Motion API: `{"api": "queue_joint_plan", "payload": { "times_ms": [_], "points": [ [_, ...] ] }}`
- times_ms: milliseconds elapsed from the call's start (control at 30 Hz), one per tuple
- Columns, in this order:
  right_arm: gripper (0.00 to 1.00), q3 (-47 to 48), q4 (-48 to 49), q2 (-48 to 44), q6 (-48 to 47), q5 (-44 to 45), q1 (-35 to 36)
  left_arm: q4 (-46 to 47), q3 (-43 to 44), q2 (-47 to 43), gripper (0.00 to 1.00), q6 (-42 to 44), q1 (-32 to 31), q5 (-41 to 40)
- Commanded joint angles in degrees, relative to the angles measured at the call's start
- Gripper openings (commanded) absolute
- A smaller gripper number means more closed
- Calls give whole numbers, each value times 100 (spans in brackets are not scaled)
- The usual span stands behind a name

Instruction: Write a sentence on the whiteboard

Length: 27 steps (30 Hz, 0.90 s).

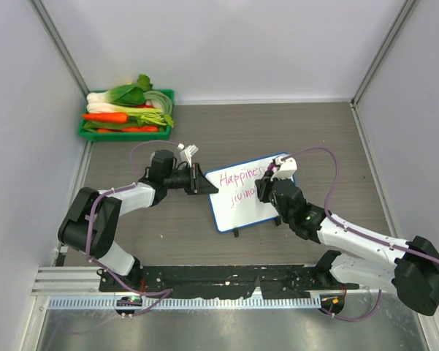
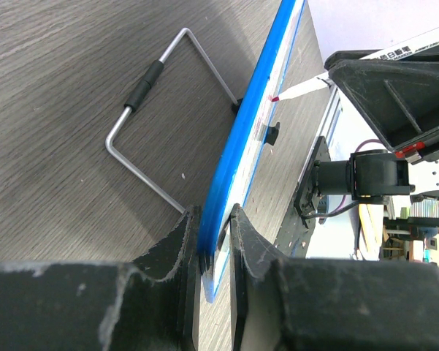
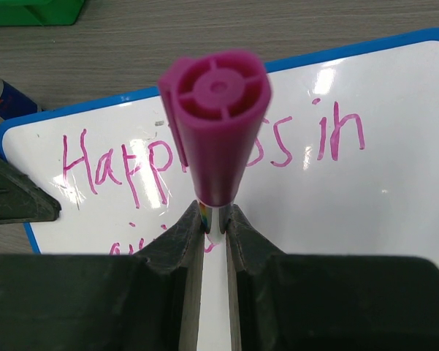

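Progress check on the writing job: I'd say it's well under way but not finished.

The whiteboard (image 1: 237,212) sits propped at a tilt on the desk (image 1: 314,131), roughly in the middle, between the two arms. From the left wrist view you can see its wire stand (image 2: 142,80) folded out behind it. The left gripper (image 2: 215,227) has its jaws pinched on the board's blue left edge, so that arm is acting as the clamp.

The right gripper (image 3: 215,219) has its jaws closed on the pink marker (image 3: 218,124), cap end pointing up at the camera and the tip down at the board face. In the left wrist view the tip looks to be right at the surface, but I can't say for sure whether it's touching.

The sentence (image 1: 237,178) so far has a top line in pink that reads "Happiness in", with the middle letters hidden behind the marker. A second line is started underneath. I can see a few letters of it in the top view, but it's too small for me to read.

My guess is that line one is done and line two is partway, with the pen parked around the start or middle of it. What's left is finishing that lower line, lifting the pen off and letting go of the board. The green tray of vegetables (image 1: 128,113) in the far left corner isn't part of any of this.
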Motion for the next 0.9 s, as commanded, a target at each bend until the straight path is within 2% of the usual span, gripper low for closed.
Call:
{"api": "queue_joint_plan", "payload": {
  "times_ms": [0,867],
  "points": [
    [1,-192,-182,-106,58,-24,-34,-522,-44,266,0,483,-50,-818],
    [1,-500,-385,-317,321,-384,-34,-531,-53,258,0,492,-59,-835]
  ]
}}
